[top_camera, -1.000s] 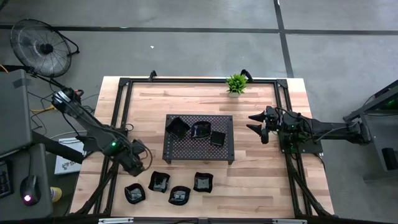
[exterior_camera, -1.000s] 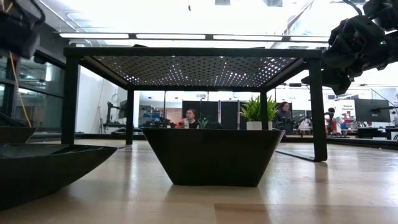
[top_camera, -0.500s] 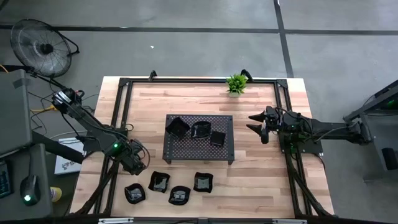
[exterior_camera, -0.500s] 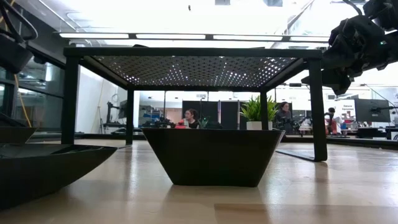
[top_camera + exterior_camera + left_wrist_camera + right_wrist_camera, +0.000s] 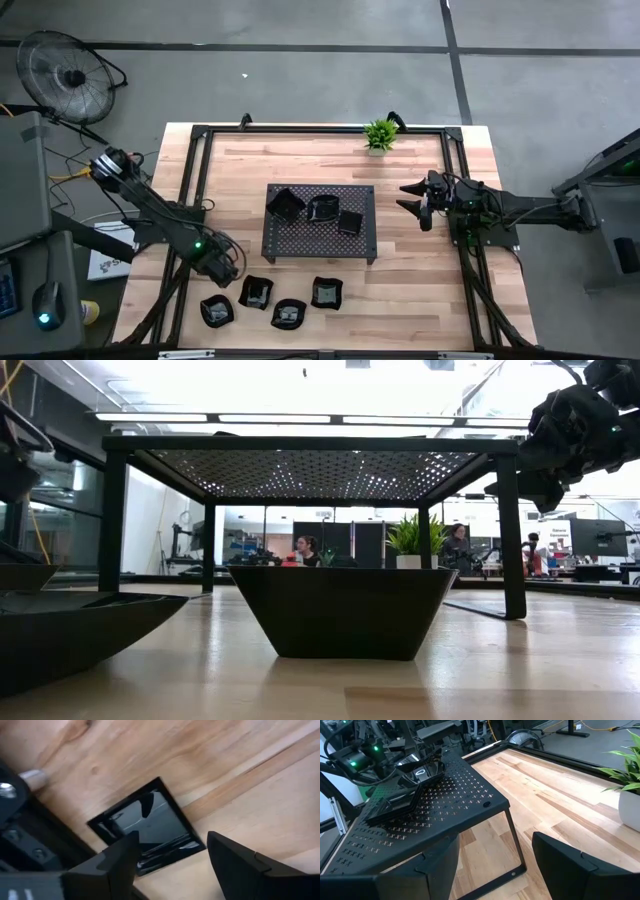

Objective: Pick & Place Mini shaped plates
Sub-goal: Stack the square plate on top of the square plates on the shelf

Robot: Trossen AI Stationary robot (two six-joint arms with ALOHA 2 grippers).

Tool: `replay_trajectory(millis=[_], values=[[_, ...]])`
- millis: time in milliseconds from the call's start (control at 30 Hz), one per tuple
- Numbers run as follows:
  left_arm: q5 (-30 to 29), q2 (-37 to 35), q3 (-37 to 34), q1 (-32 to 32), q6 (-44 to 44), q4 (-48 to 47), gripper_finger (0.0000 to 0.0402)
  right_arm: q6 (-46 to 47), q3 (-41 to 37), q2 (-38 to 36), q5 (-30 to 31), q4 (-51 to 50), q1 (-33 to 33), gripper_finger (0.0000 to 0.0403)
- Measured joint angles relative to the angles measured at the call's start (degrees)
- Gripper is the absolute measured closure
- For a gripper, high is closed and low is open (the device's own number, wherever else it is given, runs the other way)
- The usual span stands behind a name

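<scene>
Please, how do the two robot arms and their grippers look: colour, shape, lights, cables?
Both arms are dark, slim, jointed tubes. The left gripper and right gripper have two black, flat, angular fingers. A small green light glows near the left wrist; dark cables loop there.

Bare wood lay open between the perforated tray (image 5: 320, 221) and the table's far edge, broken only by the small plant (image 5: 380, 134) at that edge. The tray's top carried three plates (image 5: 312, 210), leaving its near strip free. Four plates (image 5: 272, 300) crowded the near-left table. The left gripper (image 5: 227, 271) hung just beside them; the right gripper (image 5: 412, 198) hung right of the tray, apart from it.
</scene>
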Motion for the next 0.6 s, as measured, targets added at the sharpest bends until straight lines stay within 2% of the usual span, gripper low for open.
replay_trajectory(millis=[233,433,600], values=[[-2.7,0.4,0.0,0.0,-1.0,2.7,0.017,0.0,0.0,0.0,0.0,0.0,0.0,0.0157],[-2.7,0.4,0.0,0.0,-1.7,2.4,0.017,0.0,0.0,0.0,0.0,0.0,0.0,0.0157],[-2.6,1.3,0.0,0.0,-1.7,2.4,0.0194,0.0,0.0,0.0,0.0,0.0,0.0,0.0157]])
